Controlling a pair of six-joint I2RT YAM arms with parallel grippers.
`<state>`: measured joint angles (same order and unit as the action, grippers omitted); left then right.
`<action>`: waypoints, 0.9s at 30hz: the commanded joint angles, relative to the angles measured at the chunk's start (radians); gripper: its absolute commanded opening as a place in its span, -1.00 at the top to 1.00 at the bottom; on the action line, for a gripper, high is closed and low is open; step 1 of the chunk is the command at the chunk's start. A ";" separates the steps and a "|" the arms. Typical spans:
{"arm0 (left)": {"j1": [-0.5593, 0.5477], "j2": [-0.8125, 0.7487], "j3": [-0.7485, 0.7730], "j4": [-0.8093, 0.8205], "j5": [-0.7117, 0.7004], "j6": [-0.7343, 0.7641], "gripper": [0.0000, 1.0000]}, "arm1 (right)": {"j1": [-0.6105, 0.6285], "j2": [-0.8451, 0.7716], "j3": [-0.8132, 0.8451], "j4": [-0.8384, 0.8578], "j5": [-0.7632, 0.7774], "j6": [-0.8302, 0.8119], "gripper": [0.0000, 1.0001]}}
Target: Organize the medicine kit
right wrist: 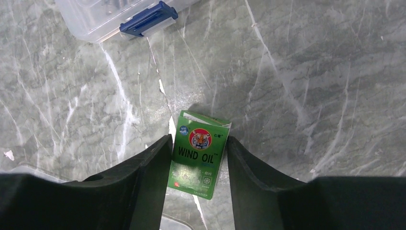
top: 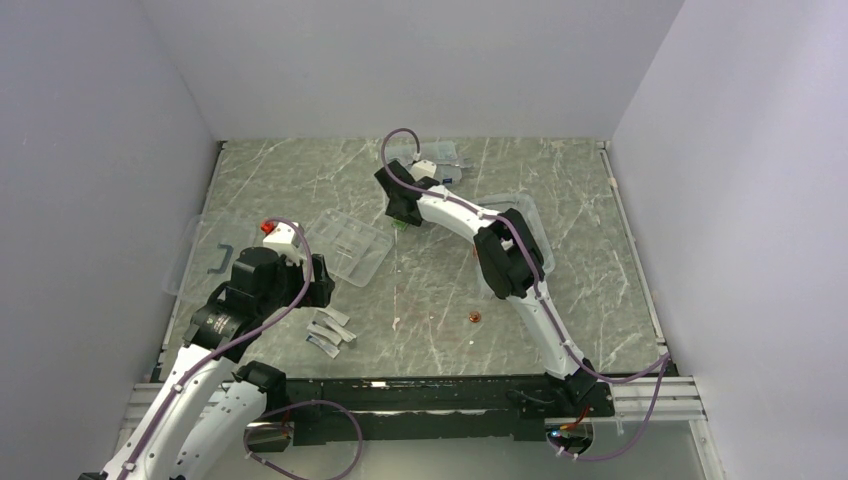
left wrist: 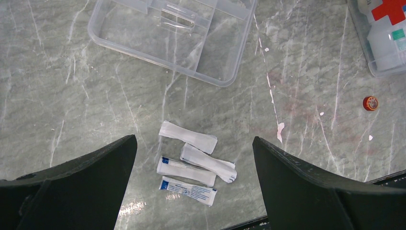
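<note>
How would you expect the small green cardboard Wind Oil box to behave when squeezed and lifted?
The green cardboard Wind Oil box looks small, so probably light. Being cardboard, it may dent under a hard squeeze from the right gripper. Lying flat on the marble table, it should slide rather than roll.

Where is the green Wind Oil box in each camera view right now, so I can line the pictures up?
Top external: the green Wind Oil box is just left of centre, directly under the right gripper.
Left wrist: not in it.
Right wrist: lower centre, between that gripper's fingers.
Shared landmark: the clear case with blue latches, just beyond the box in the top external view and in the right wrist view; the left wrist view lacks it.
</note>
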<state>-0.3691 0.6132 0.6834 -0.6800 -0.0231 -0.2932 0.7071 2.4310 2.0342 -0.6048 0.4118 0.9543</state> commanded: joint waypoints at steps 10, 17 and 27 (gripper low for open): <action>-0.001 0.005 0.040 0.010 0.014 0.003 -0.97 | -0.009 -0.054 -0.116 0.074 -0.075 -0.130 0.35; -0.001 -0.002 0.039 0.010 0.013 0.002 -0.97 | -0.007 -0.157 -0.174 0.102 -0.052 -0.155 0.38; -0.001 -0.015 0.039 0.011 0.014 0.000 -0.97 | 0.020 -0.315 -0.306 0.129 -0.026 -0.142 0.41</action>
<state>-0.3691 0.6106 0.6834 -0.6800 -0.0231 -0.2932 0.7116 2.2368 1.7603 -0.4915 0.3584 0.8127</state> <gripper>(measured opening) 0.986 0.370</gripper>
